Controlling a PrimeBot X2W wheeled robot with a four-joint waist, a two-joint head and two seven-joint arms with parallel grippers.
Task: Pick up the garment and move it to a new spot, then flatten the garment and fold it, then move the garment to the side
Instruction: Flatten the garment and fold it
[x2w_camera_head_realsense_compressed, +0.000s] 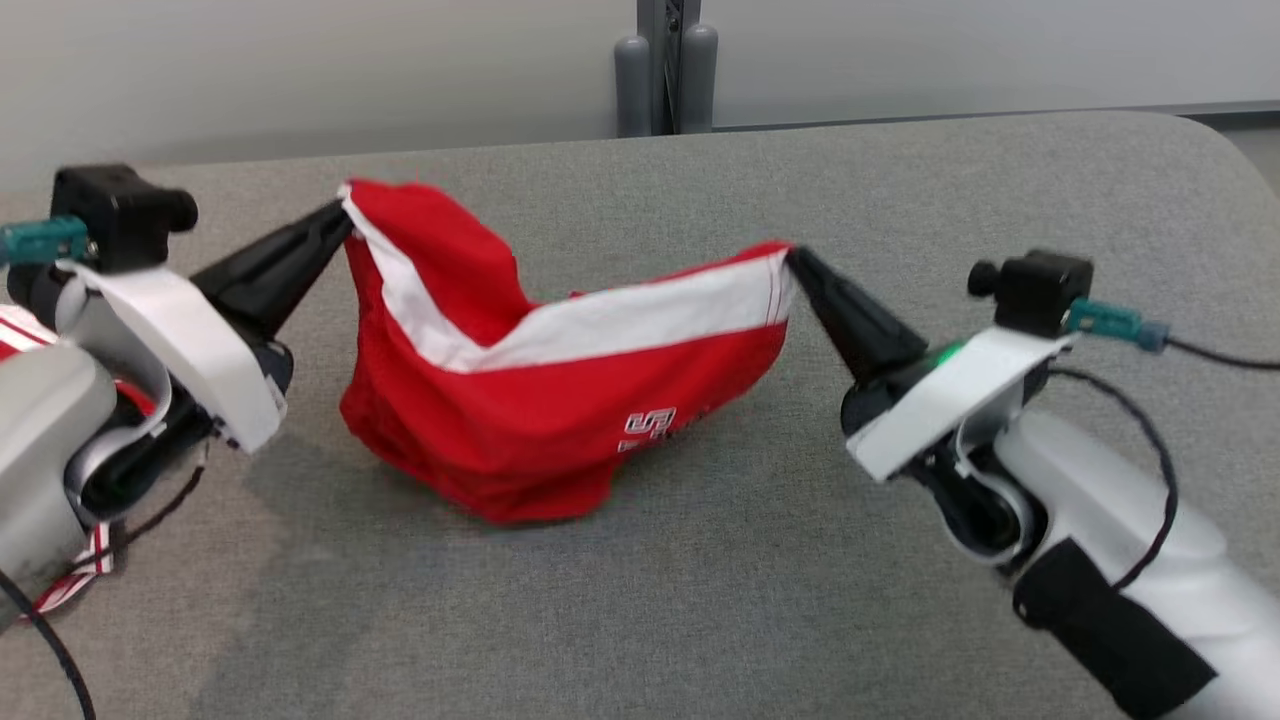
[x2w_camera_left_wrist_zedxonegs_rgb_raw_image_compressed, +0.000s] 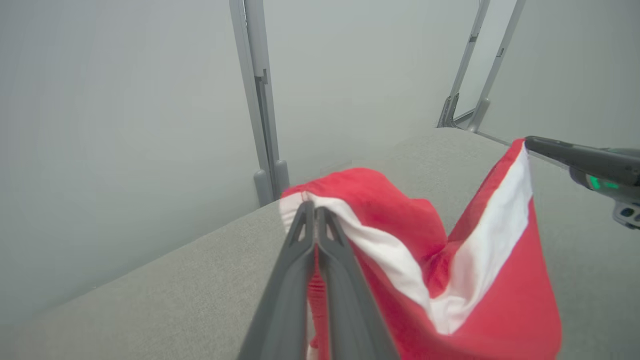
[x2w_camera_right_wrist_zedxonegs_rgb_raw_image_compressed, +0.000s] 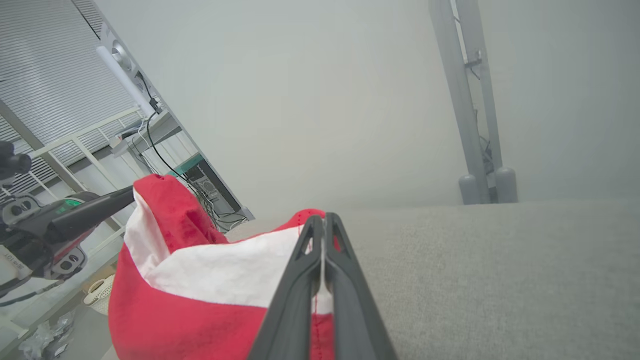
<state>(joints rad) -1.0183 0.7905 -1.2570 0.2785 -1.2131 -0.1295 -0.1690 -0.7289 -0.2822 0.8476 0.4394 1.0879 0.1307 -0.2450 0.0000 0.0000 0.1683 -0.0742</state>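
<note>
A red garment (x2w_camera_head_realsense_compressed: 520, 400) with a broad white band and white lettering hangs between my two grippers above the grey table (x2w_camera_head_realsense_compressed: 700, 600). Its lower part sags down to the tabletop. My left gripper (x2w_camera_head_realsense_compressed: 343, 215) is shut on the garment's left top corner, and my right gripper (x2w_camera_head_realsense_compressed: 792, 257) is shut on its right top corner. In the left wrist view my left gripper (x2w_camera_left_wrist_zedxonegs_rgb_raw_image_compressed: 314, 210) pinches the white band of the garment (x2w_camera_left_wrist_zedxonegs_rgb_raw_image_compressed: 480, 310), with the right gripper (x2w_camera_left_wrist_zedxonegs_rgb_raw_image_compressed: 530, 143) at the far corner. In the right wrist view my right gripper (x2w_camera_right_wrist_zedxonegs_rgb_raw_image_compressed: 324, 220) clamps the garment (x2w_camera_right_wrist_zedxonegs_rgb_raw_image_compressed: 190, 310) edge, with the left gripper (x2w_camera_right_wrist_zedxonegs_rgb_raw_image_compressed: 131, 194) beyond.
A grey post with two round feet (x2w_camera_head_realsense_compressed: 665, 70) stands behind the table's far edge against a pale wall. A red-and-white striped cloth (x2w_camera_head_realsense_compressed: 70, 570) lies by my left arm at the table's left edge. Shelving and cables (x2w_camera_right_wrist_zedxonegs_rgb_raw_image_compressed: 160, 145) stand off the table in the right wrist view.
</note>
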